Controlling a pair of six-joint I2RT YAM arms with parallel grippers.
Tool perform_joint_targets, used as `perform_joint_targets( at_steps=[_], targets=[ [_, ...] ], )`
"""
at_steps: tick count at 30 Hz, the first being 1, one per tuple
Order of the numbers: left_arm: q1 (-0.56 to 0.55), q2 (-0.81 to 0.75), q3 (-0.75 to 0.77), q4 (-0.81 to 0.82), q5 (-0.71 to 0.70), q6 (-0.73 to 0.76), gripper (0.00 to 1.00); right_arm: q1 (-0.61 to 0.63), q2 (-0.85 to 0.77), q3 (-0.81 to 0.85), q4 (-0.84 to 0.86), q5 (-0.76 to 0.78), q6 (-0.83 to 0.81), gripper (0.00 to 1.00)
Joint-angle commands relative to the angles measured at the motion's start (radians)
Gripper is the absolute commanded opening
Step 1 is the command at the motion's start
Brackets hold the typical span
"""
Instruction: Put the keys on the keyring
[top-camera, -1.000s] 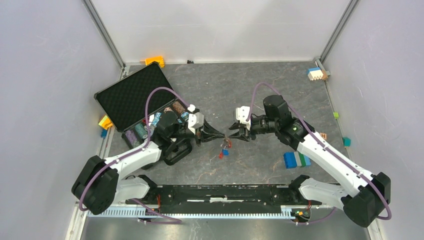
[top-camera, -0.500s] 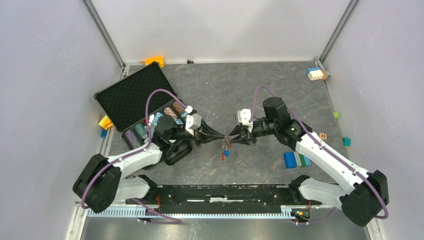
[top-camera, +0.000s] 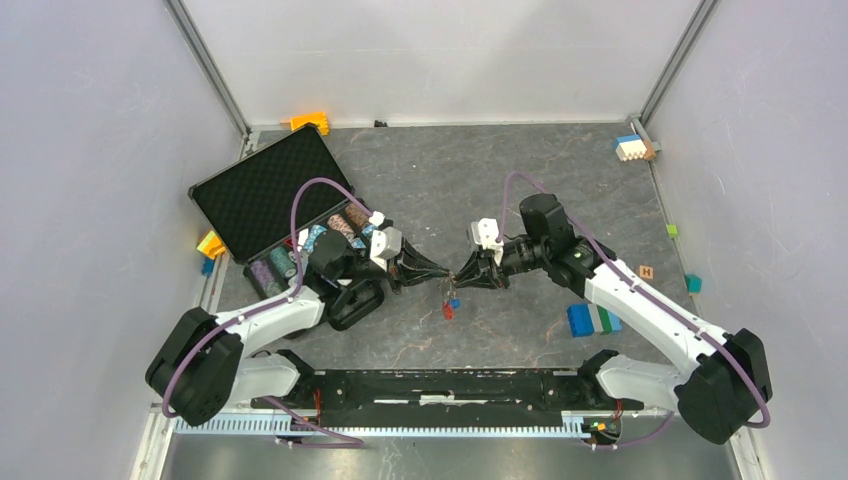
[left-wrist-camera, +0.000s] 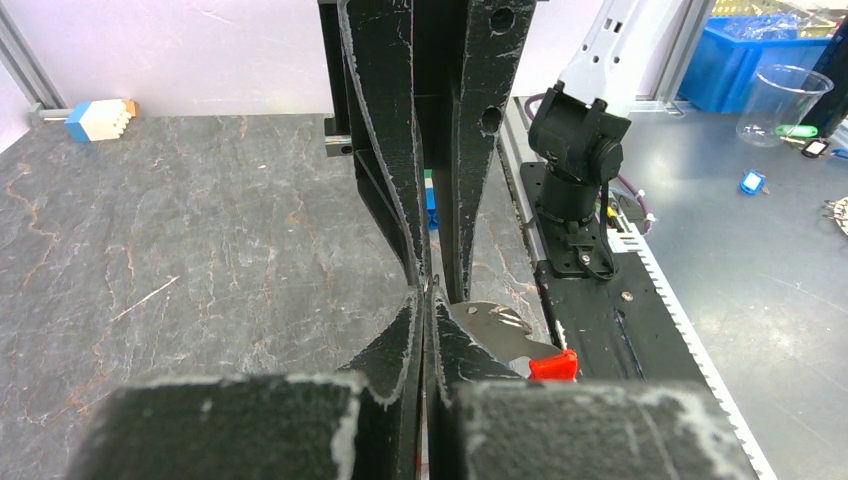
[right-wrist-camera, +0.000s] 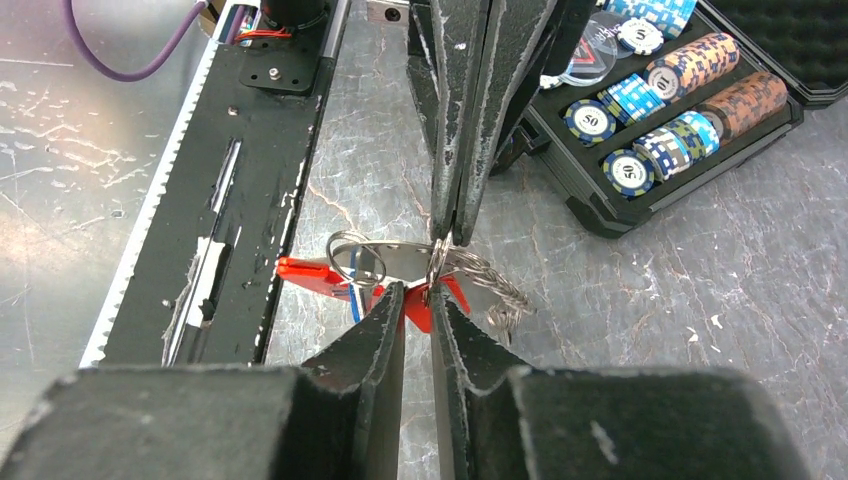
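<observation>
One keyring (right-wrist-camera: 485, 272) hangs at frame centre between two grippers, above the surface (top-camera: 500, 190). The fingers of the left gripper (top-camera: 445, 277) are pinched closed on its ring. Those of the right gripper (top-camera: 463, 278) stand a sliver apart around it; whether they grip is unclear. One red clip (right-wrist-camera: 305, 272) juts left. Two chips (right-wrist-camera: 585, 120) read "50"; one tile (top-camera: 646, 271) reads "H".

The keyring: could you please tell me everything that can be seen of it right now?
The keyring is a silvery braided metal strap with a long red clip and wire rings, hanging clear of the table. The left tool is shut on its small ring; the right tool closely flanks that ring, and whether it grips is unclear.
</observation>
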Motion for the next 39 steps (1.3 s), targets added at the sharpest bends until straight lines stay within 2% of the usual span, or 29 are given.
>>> perform_joint_targets(
  at_steps=[1,10,17,23,39],
  targets=[
    [0.001,0.002,0.002,0.067,-0.003,-0.021,0.02,-0.001,0.006,-0.008,0.044,-0.029,0.018,0.2],
    [0.002,0.01,-0.002,0.107,0.025,-0.05,0.02,-0.002,0.014,-0.013,0.066,-0.026,0.039,0.2],
    [0.002,0.007,-0.008,0.092,0.029,-0.022,0.02,-0.002,-0.012,0.007,0.016,0.002,0.001,0.37],
    [0.002,0.01,-0.006,0.09,0.03,-0.017,0.02,-0.002,-0.066,0.026,-0.004,0.034,-0.018,0.43],
    [0.0,0.01,-0.003,0.074,0.029,0.001,0.02,-0.002,-0.03,0.063,0.032,0.051,0.055,0.31]
  ],
)
